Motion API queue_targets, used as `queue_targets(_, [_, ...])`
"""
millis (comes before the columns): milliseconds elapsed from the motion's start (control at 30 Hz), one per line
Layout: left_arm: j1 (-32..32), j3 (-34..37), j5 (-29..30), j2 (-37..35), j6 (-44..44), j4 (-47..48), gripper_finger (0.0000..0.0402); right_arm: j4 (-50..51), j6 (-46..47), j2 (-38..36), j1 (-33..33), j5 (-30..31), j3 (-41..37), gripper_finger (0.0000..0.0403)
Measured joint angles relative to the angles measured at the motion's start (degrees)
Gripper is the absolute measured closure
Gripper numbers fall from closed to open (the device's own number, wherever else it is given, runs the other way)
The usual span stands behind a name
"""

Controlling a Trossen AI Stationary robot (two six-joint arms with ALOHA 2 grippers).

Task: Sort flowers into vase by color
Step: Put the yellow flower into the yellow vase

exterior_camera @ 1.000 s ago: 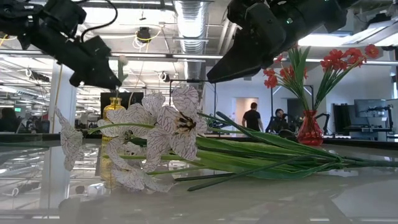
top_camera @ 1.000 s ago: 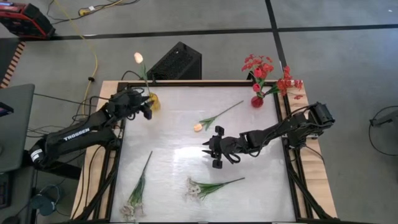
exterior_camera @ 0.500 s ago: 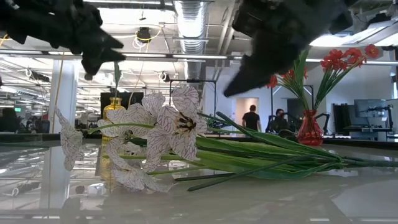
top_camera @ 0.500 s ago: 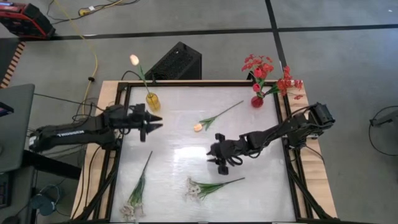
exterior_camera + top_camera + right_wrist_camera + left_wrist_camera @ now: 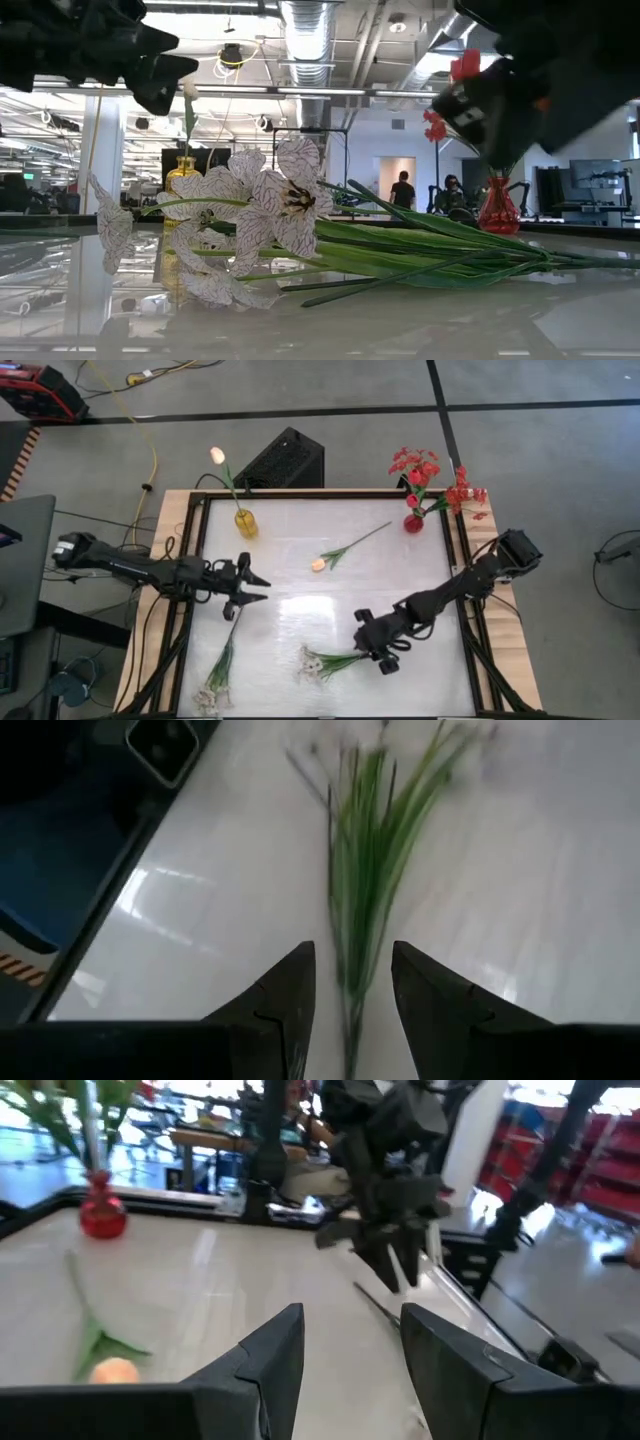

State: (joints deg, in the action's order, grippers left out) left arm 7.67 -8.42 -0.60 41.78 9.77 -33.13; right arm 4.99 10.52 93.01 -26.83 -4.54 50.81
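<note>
White veined flowers point(image 5: 270, 215) lie on the table point(image 5: 420, 320), red vase point(image 5: 497, 212) behind.

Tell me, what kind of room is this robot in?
Probably a robotics lab or open workshop: bare ceiling ducts, desks with monitors behind the table, and a yellow cable across a grey floor.

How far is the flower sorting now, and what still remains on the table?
Done: the red flowers stand in the red vase, and one cream tulip stands in the yellow vase. In hand: nothing yet; the right gripper is open over a white spray's stalk, and the left gripper is open and empty. Left: that spray, another white spray, and a tulip lying flat.
</note>
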Motion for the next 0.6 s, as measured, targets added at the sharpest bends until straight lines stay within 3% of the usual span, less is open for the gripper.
queue_targets(400, [3.05, 0.03, 3.06, 13.47, -0.32, -8.65, 0.0246, 5.97, 2.98, 4.18, -2.43, 7.03, 0.02, 0.0243])
queue_targets(600, [3.05, -0.10, 3.22, 15.60, -2.04, -12.01, 0.0246, 7.04, -1.34, 3.54, 1.47, 17.53, 0.08, 0.0243])
